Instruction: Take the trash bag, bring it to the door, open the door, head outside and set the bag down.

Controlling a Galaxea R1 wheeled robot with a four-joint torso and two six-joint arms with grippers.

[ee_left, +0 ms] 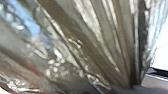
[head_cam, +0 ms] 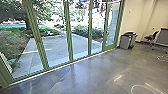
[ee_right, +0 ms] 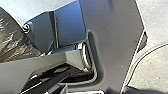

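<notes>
The crinkled, brownish see-through plastic trash bag (ee_left: 82, 50) is cut off by the left wrist view's edges, its contents blurred. The small dark chair (head_cam: 151, 37) shows too small for detail.

A big room in an office building is showing a smooth gray floor (head_cam: 100, 72), tall glass doors (head_cam: 56, 37), bins (head_cam: 126, 41) and a rolling chair (head_cam: 152, 37).
</notes>
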